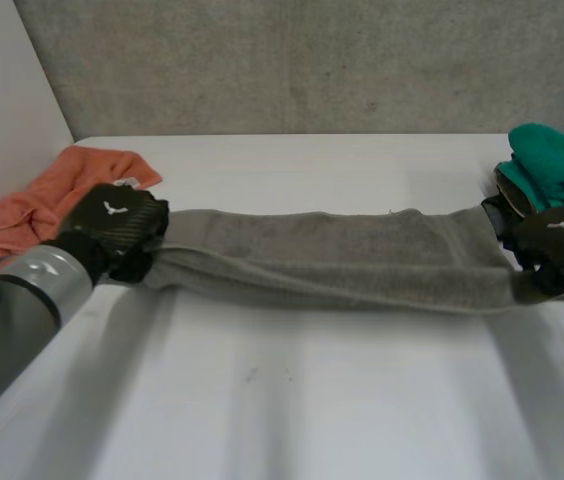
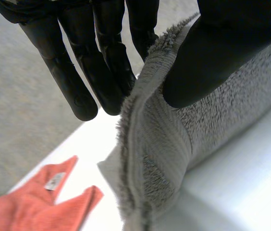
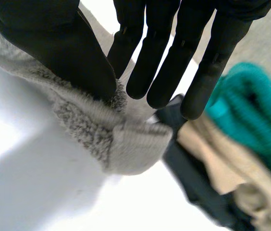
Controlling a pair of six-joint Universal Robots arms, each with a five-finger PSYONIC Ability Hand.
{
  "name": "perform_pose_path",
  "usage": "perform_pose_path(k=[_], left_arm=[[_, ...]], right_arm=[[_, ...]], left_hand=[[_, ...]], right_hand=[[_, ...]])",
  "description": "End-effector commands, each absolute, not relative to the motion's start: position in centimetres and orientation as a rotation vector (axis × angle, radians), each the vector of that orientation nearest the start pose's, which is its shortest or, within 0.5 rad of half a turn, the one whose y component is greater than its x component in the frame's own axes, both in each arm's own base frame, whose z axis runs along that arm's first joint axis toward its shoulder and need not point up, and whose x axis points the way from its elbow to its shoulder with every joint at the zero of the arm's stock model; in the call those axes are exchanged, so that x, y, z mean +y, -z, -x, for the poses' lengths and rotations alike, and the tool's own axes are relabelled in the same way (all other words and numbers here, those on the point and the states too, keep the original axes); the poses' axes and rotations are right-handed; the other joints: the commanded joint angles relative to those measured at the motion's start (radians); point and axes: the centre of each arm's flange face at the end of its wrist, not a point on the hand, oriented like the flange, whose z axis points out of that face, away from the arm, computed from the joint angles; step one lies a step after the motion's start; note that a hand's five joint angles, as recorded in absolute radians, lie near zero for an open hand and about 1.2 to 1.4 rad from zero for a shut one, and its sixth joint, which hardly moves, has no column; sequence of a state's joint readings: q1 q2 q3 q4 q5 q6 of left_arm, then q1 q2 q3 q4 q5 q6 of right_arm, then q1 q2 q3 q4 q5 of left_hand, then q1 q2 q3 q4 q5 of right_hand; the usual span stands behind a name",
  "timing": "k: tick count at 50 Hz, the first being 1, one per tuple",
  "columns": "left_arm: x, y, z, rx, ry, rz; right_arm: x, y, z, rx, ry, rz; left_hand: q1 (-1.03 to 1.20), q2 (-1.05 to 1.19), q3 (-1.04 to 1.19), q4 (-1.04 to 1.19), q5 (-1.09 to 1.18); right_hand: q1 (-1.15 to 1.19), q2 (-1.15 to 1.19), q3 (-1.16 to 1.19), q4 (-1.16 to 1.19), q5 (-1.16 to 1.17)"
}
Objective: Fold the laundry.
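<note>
Left hand [image 1: 112, 225], right hand [image 1: 557, 240] each pinch end of one grey towel [image 1: 332, 255] (stretched between them). White surface [image 1: 292, 400], concrete wall [image 1: 312, 60]; one orange cloth [image 1: 52, 195], one folded pile [image 1: 557, 165].

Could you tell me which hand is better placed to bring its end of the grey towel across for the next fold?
Probably the left hand: both pinch an end of the grey towel, but the right hand sits close against the teal pile, leaving it less room.
</note>
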State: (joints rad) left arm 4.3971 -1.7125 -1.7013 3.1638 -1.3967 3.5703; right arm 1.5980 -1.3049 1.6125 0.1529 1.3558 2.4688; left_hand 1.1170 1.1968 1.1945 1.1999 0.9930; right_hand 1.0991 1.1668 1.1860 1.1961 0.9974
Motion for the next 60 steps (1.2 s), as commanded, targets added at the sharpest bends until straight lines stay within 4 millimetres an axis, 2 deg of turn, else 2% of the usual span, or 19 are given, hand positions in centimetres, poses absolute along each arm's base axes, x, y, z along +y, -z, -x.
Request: perform_pose_path(k=[1, 5, 8, 9, 12, 13, 14, 15, 18, 21, 23, 31, 35, 36, 39, 44, 48, 54, 60], left_arm=[[-26.9, -18.7, 25.5, 2.382, 1.877, -1.135], [-30.3, -17.4, 26.7, 2.315, 1.932, -1.121], [-33.9, -18.2, 27.5, 2.176, 2.025, -1.074], [-34.8, -18.9, 27.8, 2.123, 2.059, -1.064], [-37.7, -23.7, 28.8, 1.859, 2.238, -1.016], [-38.2, -25.2, 29.0, 1.773, 2.295, -0.998], [-39.2, -28.6, 29.4, 1.585, 2.421, -0.929], [-39.6, -30.2, 29.5, 1.492, 2.484, -0.888], [-39.8, -36.0, 29.7, 1.143, 2.695, -0.720], [-38.5, -41.0, 28.6, 0.900, 2.825, -0.578], [-38.1, -41.5, 28.3, 0.898, 2.845, -0.565], [-39.7, -35.0, 25.6, 1.261, 2.686, -0.633], [-39.5, -30.9, 25.4, 1.422, 2.600, -0.689], [-39.2, -29.1, 25.4, 1.490, 2.560, -0.716], [-38.7, -26.8, 25.3, 1.574, 2.509, -0.746], [-37.3, -20.9, 25.2, 1.777, 2.365, -0.832], [-35.9, -17.6, 25.3, 1.892, 2.269, -0.889], [-32.6, -14.4, 24.3, 2.037, 2.069, -0.995], [-26.7, -14.6, 22.1, 2.087, 1.779, -1.189]], right_arm=[[-32.7, -16.3, -16.3, 2.610, 1.620, 1.124], [-35.6, -15.8, -16.1, 2.628, 1.672, 1.116], [-37.8, -17.3, -17.1, 2.592, 1.814, 1.120], [-39.0, -19.1, -18.4, 2.521, 1.957, 1.128], [-41.0, -22.4, -20.0, 2.368, 2.216, 1.087], [-42.2, -25.2, -20.9, 2.212, 2.433, 1.033], [-42.8, -26.7, -21.3, 2.119, 2.549, 0.998], [-43.2, -28.4, -21.6, 2.015, 2.661, 0.959], [-43.4, -35.1, -22.3, 1.545, 3.061, 0.738], [-42.8, -38.3, -22.3, 1.310, 3.213, 0.602], [-42.6, -38.6, -22.4, 1.310, 3.208, 0.599], [-42.5, -34.5, -22.6, 1.638, 2.975, 0.759], [-42.6, -30.6, -22.8, 1.818, 2.802, 0.863], [-42.6, -29.0, -22.8, 1.879, 2.730, 0.905], [-42.5, -24.9, -22.9, 2.017, 2.557, 0.986], [-42.2, -20.2, -22.9, 2.184, 2.344, 1.061], [-41.5, -16.9, -22.9, 2.300, 2.177, 1.116], [-39.2, -15.0, -22.2, 2.446, 1.933, 1.191], [-34.5, -15.3, -20.9, 2.587, 1.611, 1.377]], left_hand=[[0.279, 0.199, 0.202, 0.196, 0.229], [0.279, 0.199, 0.202, 0.196, 0.229], [0.279, 0.199, 0.202, 0.196, 0.229], [0.279, 0.199, 0.202, 0.196, 0.229], [0.279, 0.199, 0.202, 0.196, 0.229], [0.279, 0.199, 0.202, 0.196, 0.229], [0.279, 0.199, 0.202, 0.196, 0.229], [0.279, 0.199, 0.202, 0.196, 0.229], [0.279, 0.199, 0.202, 0.196, 0.229], [0.279, 0.199, 0.202, 0.196, 0.229], [0.279, 0.199, 0.202, 0.196, 0.229], [0.279, 0.199, 0.202, 0.196, 0.229], [0.279, 0.199, 0.202, 0.196, 0.229], [0.279, 0.199, 0.202, 0.196, 0.229], [0.279, 0.199, 0.202, 0.196, 0.229], [0.279, 0.199, 0.202, 0.196, 0.229], [0.279, 0.199, 0.202, 0.196, 0.229], [0.279, 0.199, 0.202, 0.196, 0.229], [0.279, 0.199, 0.202, 0.196, 0.229]], right_hand=[[0.297, 0.229, 0.210, 0.200, 0.224], [0.297, 0.229, 0.210, 0.200, 0.224], [0.297, 0.229, 0.210, 0.200, 0.224], [0.297, 0.229, 0.210, 0.200, 0.224], [0.297, 0.229, 0.210, 0.200, 0.224], [0.297, 0.229, 0.210, 0.200, 0.224], [0.297, 0.229, 0.210, 0.200, 0.224], [0.297, 0.229, 0.210, 0.200, 0.224], [0.297, 0.229, 0.210, 0.200, 0.224], [0.297, 0.229, 0.210, 0.200, 0.224], [0.297, 0.229, 0.210, 0.200, 0.224], [0.297, 0.229, 0.210, 0.200, 0.224], [0.297, 0.229, 0.210, 0.200, 0.224], [0.297, 0.229, 0.210, 0.200, 0.224], [0.297, 0.229, 0.210, 0.200, 0.224], [0.297, 0.229, 0.210, 0.200, 0.224], [0.297, 0.229, 0.210, 0.200, 0.224], [0.297, 0.229, 0.210, 0.200, 0.224], [0.297, 0.229, 0.210, 0.200, 0.224]])
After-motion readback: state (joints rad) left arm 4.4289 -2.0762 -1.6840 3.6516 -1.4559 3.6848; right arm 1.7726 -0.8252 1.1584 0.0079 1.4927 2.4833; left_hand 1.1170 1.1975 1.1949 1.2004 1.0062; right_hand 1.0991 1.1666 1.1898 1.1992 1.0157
